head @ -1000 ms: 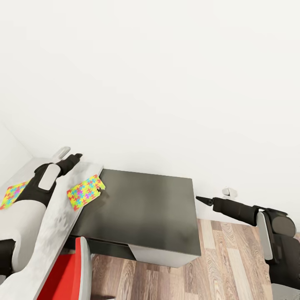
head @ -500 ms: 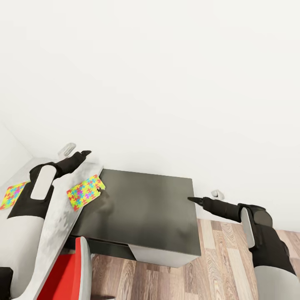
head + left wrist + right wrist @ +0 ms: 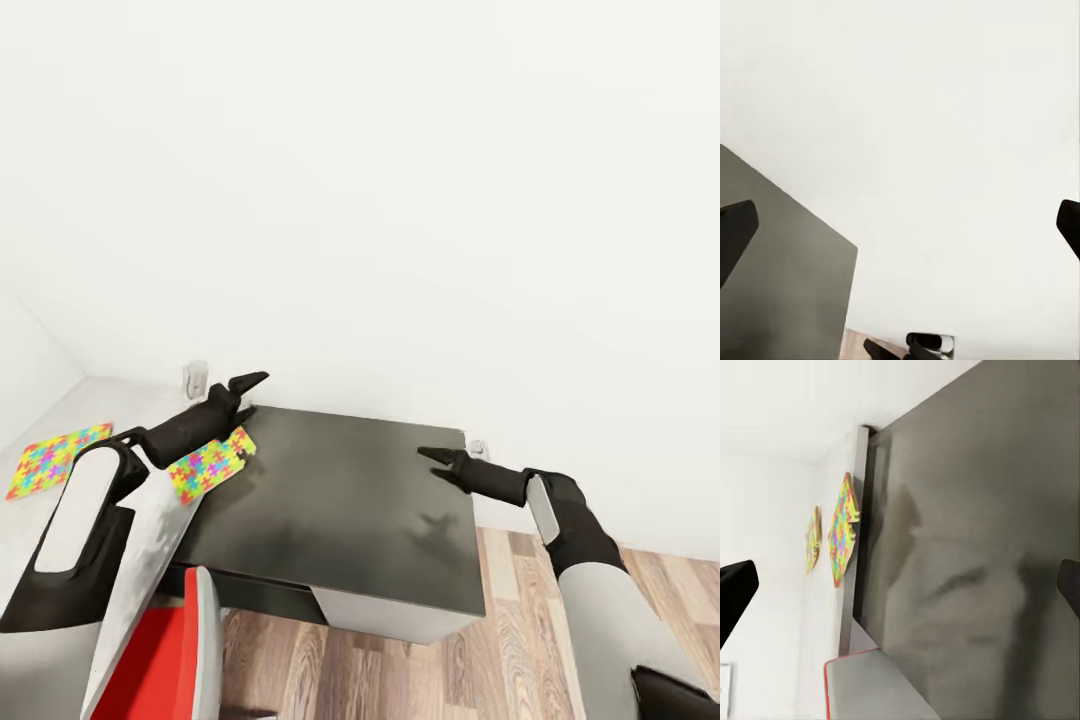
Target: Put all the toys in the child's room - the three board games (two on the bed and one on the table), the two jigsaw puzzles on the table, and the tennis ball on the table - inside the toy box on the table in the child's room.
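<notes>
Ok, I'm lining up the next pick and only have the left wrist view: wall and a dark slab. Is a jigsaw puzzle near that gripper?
Observer: Yes. A thin flat multicoloured jigsaw puzzle lies by the left gripper, at the end of the pale grey table.
Operator: Is there a second one?
Observer: Yes, another bright puzzle square lies farther along the table.
Operator: And the right gripper?
Observer: The right gripper is open, above the dark-topped cabinet.

A dark-topped cabinet [image 3: 340,510] against the white wall [image 3: 400,200]; a red, perhaps chair, seat [image 3: 150,665] beside it.
</notes>
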Available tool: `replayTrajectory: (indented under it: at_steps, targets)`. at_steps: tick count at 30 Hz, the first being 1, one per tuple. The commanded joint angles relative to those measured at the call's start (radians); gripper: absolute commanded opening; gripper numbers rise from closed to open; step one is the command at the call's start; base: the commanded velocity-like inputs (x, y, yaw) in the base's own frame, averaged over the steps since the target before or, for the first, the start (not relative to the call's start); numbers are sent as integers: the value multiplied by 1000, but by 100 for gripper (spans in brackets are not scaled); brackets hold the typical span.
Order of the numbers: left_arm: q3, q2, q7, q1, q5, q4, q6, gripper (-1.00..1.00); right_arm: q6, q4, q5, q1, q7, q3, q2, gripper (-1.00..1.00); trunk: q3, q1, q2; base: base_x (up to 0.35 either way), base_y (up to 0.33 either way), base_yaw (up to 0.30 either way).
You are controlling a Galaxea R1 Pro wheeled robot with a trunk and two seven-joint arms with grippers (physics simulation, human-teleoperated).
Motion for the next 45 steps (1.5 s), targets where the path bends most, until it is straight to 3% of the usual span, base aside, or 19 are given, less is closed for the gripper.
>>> replayTrajectory:
  at_steps: [1, 5, 12, 17, 26, 27, 35, 45]
  targets:
    - [-15, -15, 8, 0, 25, -5, 4, 100, 1, 22, -7, -10, 12, -2, -1, 100, -1, 1, -2, 0, 0, 151]
    - [-55, -66, 35, -25, 64, -16, 9, 100, -7, 85, -27, -38, 34, -5, -7, 100, 2, 1, -2, 0, 0, 197]
    - [-76, -95, 109, -66, 88, -21, 13, 100, -11, 117, -49, -54, 57, -6, -11, 100, 7, 1, -2, 0, 0, 236]
    - [-77, -102, 132, -75, 94, -21, 14, 100, -11, 125, -62, -58, 80, -7, -21, 100, 10, 1, -2, 0, 0, 255]
    - [-71, -107, 178, -100, 117, -22, 15, 100, -11, 206, -92, -81, 109, -8, -111, 100, 17, 1, -2, 0, 0, 264]
    - [-71, -107, 178, -100, 117, -22, 15, 100, -11, 206, -92, -81, 109, -8, -111, 100, 18, 1, -2, 0, 0, 267]
    - [-75, -114, 317, -160, 199, -22, 13, 100, -17, 329, -133, -117, 115, -8, -180, 100, 22, 1, -2, 0, 0, 267]
    - [-77, -128, 421, -232, 236, -22, 12, 100, -49, 388, -144, -126, 111, -9, -199, 100, 22, 1, -2, 0, 0, 210]
